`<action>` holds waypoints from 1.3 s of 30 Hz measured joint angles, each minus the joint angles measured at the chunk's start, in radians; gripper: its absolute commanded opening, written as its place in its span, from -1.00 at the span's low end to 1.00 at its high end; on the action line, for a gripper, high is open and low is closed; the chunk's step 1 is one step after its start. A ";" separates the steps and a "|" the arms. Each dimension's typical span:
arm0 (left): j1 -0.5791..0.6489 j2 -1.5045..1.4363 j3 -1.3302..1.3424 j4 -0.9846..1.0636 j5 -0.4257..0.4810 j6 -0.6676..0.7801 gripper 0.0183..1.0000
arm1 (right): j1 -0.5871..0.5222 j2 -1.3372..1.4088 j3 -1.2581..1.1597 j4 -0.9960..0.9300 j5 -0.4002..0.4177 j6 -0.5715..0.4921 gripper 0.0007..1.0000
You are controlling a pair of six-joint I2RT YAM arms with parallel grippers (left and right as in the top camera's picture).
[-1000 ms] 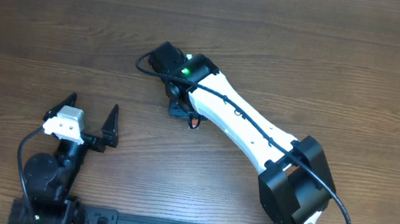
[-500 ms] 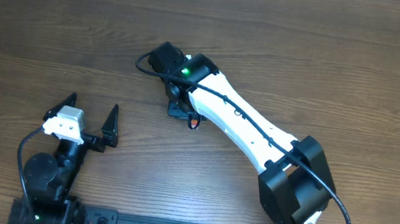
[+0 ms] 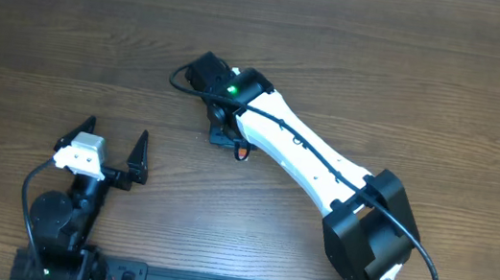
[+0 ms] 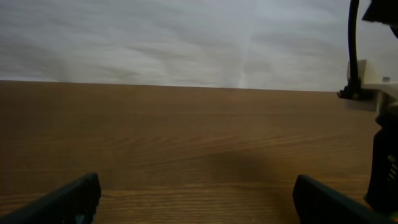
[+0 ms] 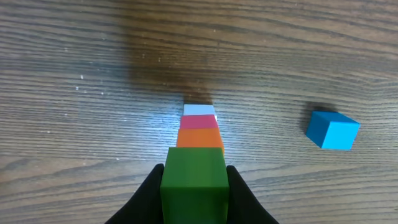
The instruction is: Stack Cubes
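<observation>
While left tool (image 3: 117, 130) sits spread wide, outstretched right tool (image 5: 194, 173) clamps green cube (image 5: 193, 186) over stack (image 5: 199, 138).

Table: a brown wood-grain tabletop (image 3: 453, 70); in the top view its grain runs from 9 o'clock to 3 o'clock, with darker bands across the boards.
Wall: a plain, pale grey-white wall (image 4: 155, 37) rises behind the table's far edge, at 12 o'clock in the left wrist view.
Light: a faint brighter streak (image 4: 245, 56) runs down the wall toward 1 o'clock; the wood has a dull sheen.
Shadows: a soft dark patch (image 5: 165, 68) lies on the wood at about 11 o'clock in the right wrist view.
</observation>
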 measured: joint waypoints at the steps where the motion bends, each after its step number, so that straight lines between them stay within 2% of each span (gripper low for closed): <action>1: 0.000 0.000 0.000 0.000 0.000 0.000 1.00 | 0.000 0.000 -0.003 0.001 0.000 0.000 -0.98; 9: 0.000 0.000 0.000 0.000 0.000 0.000 1.00 | -0.001 0.001 -0.015 0.017 0.000 0.000 -0.98; 11: 0.000 0.000 0.000 0.000 0.000 0.000 1.00 | -0.001 0.001 -0.015 0.018 -0.001 0.000 -0.93; 16: 0.000 0.000 0.000 0.000 0.000 0.000 1.00 | -0.001 0.001 -0.015 0.018 -0.005 0.002 -0.47; 23: 0.000 0.000 0.000 0.000 0.000 0.000 1.00 | -0.001 0.002 -0.023 0.019 -0.008 0.002 -0.29; 26: 0.000 0.000 0.000 0.000 0.000 0.000 1.00 | -0.001 0.002 -0.031 0.018 -0.009 0.004 -0.10; 31: 0.000 0.000 0.000 0.000 0.000 0.000 1.00 | -0.001 0.002 -0.032 0.019 -0.014 0.005 0.33; 32: 0.000 0.000 0.000 0.000 0.000 0.000 1.00 | -0.001 0.002 -0.032 0.022 -0.014 -0.001 0.69; 34: 0.000 0.000 0.000 0.000 0.000 0.000 1.00 | -0.002 0.002 -0.032 0.028 -0.015 0.004 0.93; 39: 0.000 0.000 0.000 0.000 0.000 0.000 1.00 | -0.008 0.002 -0.032 0.030 -0.015 0.002 0.99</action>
